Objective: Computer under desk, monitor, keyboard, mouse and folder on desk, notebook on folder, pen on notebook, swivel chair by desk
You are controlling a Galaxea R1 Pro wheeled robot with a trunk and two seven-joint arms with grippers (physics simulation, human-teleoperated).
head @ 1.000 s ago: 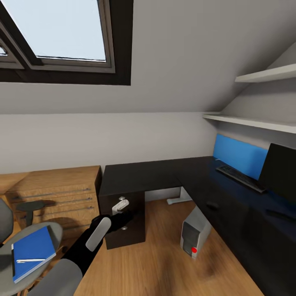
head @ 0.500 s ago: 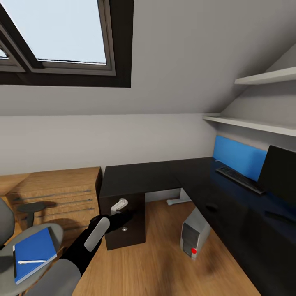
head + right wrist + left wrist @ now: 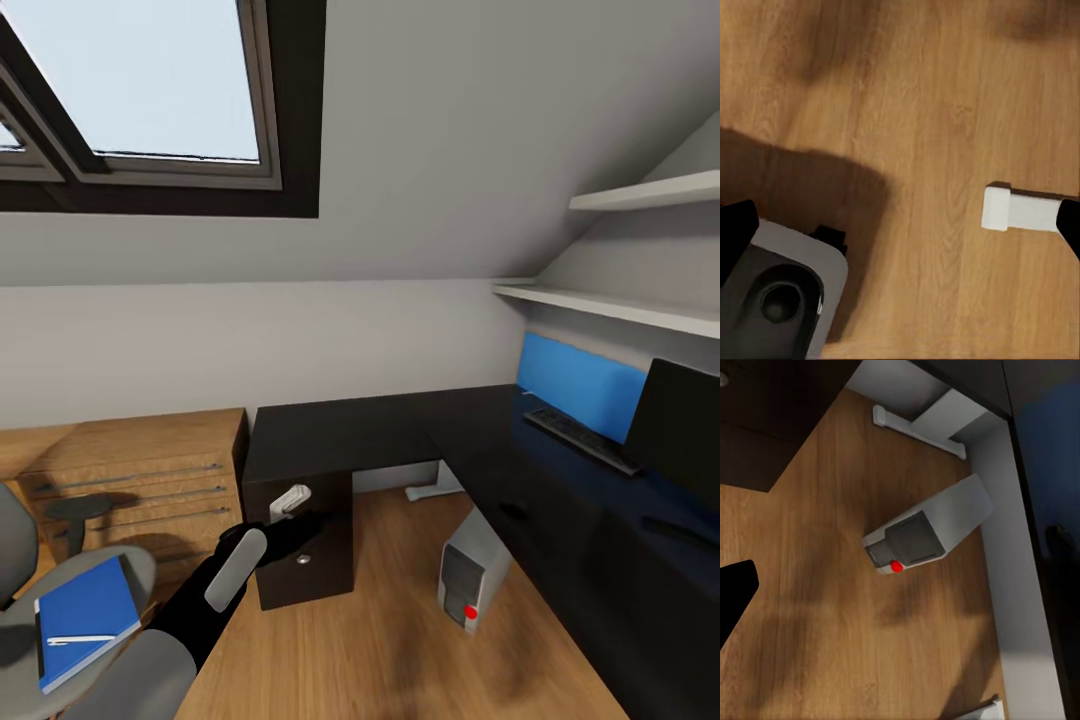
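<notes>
The black L-shaped desk (image 3: 390, 425) runs from the middle to the right, with a blue back panel (image 3: 580, 385). On it stand the monitor (image 3: 680, 420), the keyboard (image 3: 583, 437) and the small dark mouse (image 3: 513, 510). The computer (image 3: 472, 582) (image 3: 926, 532) stands on the floor under the desk. At lower left the swivel chair (image 3: 20, 610) carries the blue folder (image 3: 85, 610) with a white pen (image 3: 80, 639) on it. I cannot make out the notebook. My left gripper (image 3: 292, 500) (image 3: 900, 585) hovers open before the desk's drawer unit. My right gripper (image 3: 900, 229) hangs open over the wood floor.
A wooden chest of drawers (image 3: 140, 470) stands against the back wall, left of the desk's dark drawer unit (image 3: 305, 555). White shelves (image 3: 620, 300) hang over the desk and a skylight (image 3: 150, 90) sits above. A white desk foot (image 3: 1012, 210) and my grey base (image 3: 772, 292) lie below the right gripper.
The whole picture has shifted slightly, so the camera has moved; the chair and folder sit a little lower in it. Neither arm has visibly changed its pose.
</notes>
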